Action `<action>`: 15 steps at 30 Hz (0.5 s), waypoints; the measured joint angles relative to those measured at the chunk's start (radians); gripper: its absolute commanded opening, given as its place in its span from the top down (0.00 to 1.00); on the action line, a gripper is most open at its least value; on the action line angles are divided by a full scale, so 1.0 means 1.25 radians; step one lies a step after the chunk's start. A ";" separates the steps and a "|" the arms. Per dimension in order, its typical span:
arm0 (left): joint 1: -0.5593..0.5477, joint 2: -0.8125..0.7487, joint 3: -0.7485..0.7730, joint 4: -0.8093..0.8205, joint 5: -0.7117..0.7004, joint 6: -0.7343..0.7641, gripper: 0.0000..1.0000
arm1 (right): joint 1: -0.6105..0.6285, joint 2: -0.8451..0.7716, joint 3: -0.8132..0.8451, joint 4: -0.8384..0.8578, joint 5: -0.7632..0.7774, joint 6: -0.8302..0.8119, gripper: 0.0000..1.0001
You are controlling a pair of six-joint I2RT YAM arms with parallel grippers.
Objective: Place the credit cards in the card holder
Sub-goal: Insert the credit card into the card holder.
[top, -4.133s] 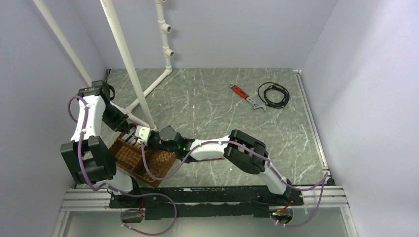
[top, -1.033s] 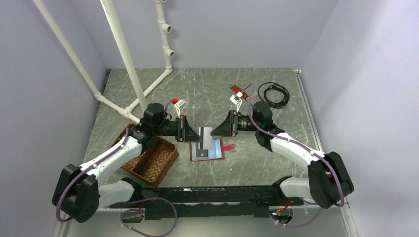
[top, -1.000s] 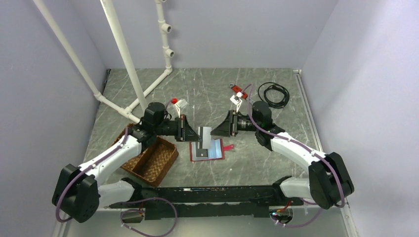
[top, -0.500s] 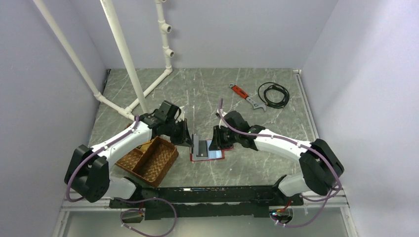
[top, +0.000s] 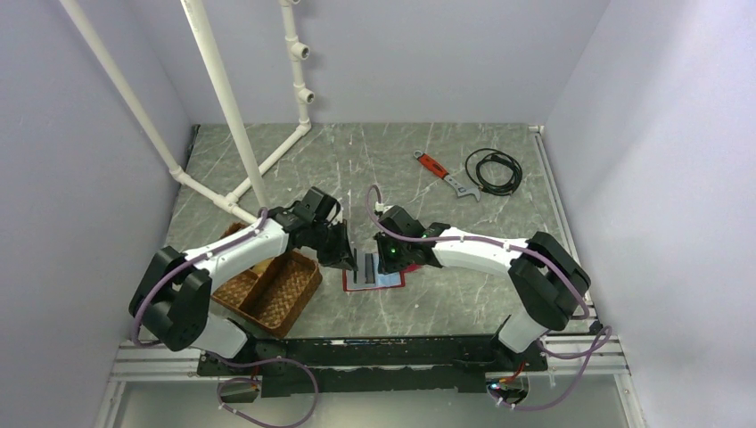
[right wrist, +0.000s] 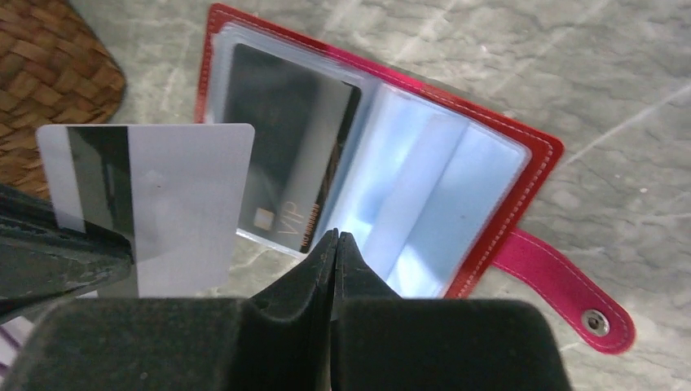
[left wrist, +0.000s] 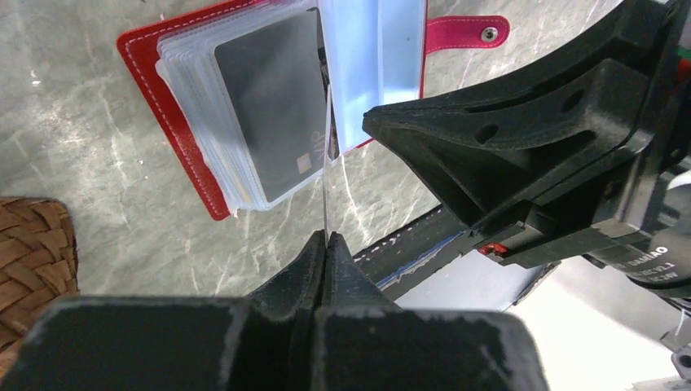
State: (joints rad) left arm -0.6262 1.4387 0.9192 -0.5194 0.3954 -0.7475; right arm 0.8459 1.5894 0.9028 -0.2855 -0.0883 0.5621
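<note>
The red card holder (top: 392, 282) lies open on the table, its clear sleeves facing up; it also shows in the left wrist view (left wrist: 175, 138) and the right wrist view (right wrist: 489, 163). A dark card marked VIP (right wrist: 285, 167) sits in a left-hand sleeve. My left gripper (top: 350, 260) (left wrist: 327, 238) is shut on a white card with a black stripe (right wrist: 163, 204), held on edge (left wrist: 326, 163) just above the holder's fold. My right gripper (top: 385, 260) (right wrist: 336, 236) is shut, its tip over the sleeves at the fold. I cannot tell if it touches them.
A brown wicker divided tray (top: 267, 290) stands left of the holder, under my left arm. A red-handled wrench (top: 443, 172) and a coiled black cable (top: 493, 169) lie at the back right. White pipes (top: 227, 107) rise at the back left.
Both grippers have come down and closer together over the open holder. The white card has dropped with the left gripper to just above the sleeves.
</note>
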 measured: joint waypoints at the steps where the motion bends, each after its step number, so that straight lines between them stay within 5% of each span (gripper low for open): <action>1: 0.000 0.005 0.000 0.007 0.002 -0.003 1.00 | 0.001 0.000 0.000 -0.005 0.009 -0.002 1.00; 15: 0.000 0.118 0.000 0.099 0.088 -0.020 1.00 | 0.001 -0.002 -0.025 -0.044 0.095 -0.010 1.00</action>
State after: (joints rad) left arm -0.6262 1.5860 0.9192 -0.3950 0.5053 -0.7723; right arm 0.8471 1.5871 0.8711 -0.3401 0.0307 0.5499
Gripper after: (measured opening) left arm 0.010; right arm 0.007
